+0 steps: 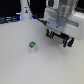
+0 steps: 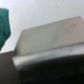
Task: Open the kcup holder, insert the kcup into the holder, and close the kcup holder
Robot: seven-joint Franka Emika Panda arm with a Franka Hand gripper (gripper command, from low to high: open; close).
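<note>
The opening step was judged in hand: the gripper (image 1: pixel 60 37), jaws apparently parted and empty, was held over the holder (image 2: pixel 47 42), well apart from the pod (image 1: pixel 32 47) on the table (image 1: pixel 20 65). A handle grasp was called for next.

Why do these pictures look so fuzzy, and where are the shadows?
In the exterior view everything is soft and low-detail; the kcup casts a small shadow on the white table, and the gripper darkens the table beneath it. The wrist view is heavily blurred: a pale slab with a bright edge shows, with a teal shape at the left and a dark band at the bottom.
</note>
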